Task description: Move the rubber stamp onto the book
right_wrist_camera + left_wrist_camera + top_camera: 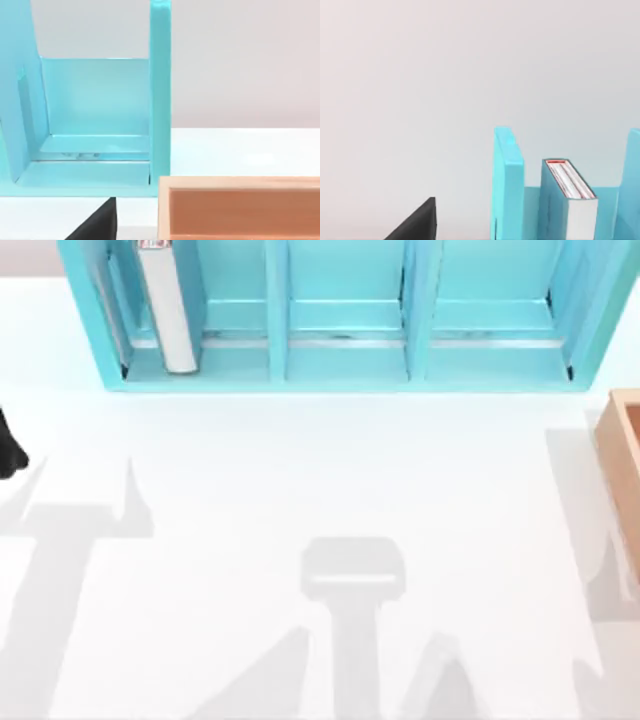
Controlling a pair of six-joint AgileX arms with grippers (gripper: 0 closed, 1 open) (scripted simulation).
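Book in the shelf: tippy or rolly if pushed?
Probably tips easily: the book stands tall and narrow in the leftmost compartment of the shelf unit. Once down, its flat-sided body would not roll.

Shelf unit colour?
Light blue shelf unit; clearest in the top view.

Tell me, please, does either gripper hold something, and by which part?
Cannot be told: left gripper and right gripper each show one dark tip, nothing against it.

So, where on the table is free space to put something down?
The wide white table in front of the blue shelf unit is bare, between the left edge and the orange-brown box. The shelf's leftmost compartment holds a book.
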